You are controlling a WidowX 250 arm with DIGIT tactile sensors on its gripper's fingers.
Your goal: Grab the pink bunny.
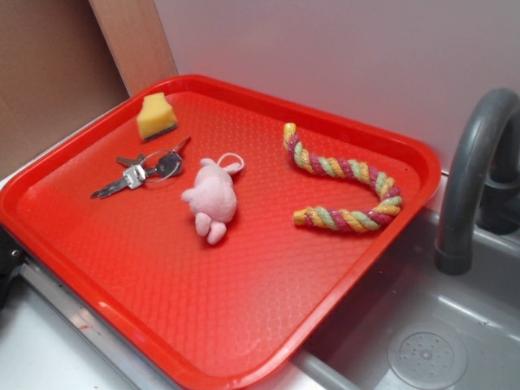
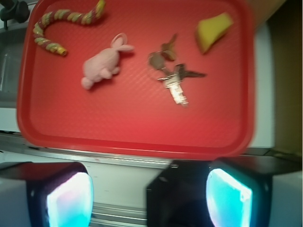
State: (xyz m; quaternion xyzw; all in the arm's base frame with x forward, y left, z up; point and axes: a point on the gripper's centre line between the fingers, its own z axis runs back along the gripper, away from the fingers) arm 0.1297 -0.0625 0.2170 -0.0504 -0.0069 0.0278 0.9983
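**Pink bunny on the red tray, tool held apart and released**

In the wrist view the tool (image 2: 149, 198) sits at the bottom edge, off the tray, its two glowing fingertips (image 2: 70, 201) spread wide with nothing between them. The pink bunny (image 2: 102, 66) lies well apart from it, up in the far left part of the red tray (image 2: 137, 137), beyond a stretch of bare tray floor.

Counted from left to right in the wrist view: one twisted rope (image 2: 57, 21) in pink, yellow and green, curved in the far left corner; one pink bunny; one bunch of keys (image 2: 170, 71) on a ring near the middle; one yellow sponge wedge (image 2: 213, 30) towards the far right corner. All four rest on the single tray, each clear of the others.

The bunny (image 1: 213, 197) is a small, pale pink, fuzzy plush with stubby limbs and short ears. It lies flat, and a thin white loop cord (image 1: 231, 160) comes from its head end. In the exterior view it lies near the tray's centre, between the keys (image 1: 145, 169) and the rope (image 1: 345, 191). The tray (image 1: 244, 309) overhangs a grey sink (image 1: 422, 341) with a dark tap (image 1: 475, 162), beside the pale surface (image 1: 49, 357).
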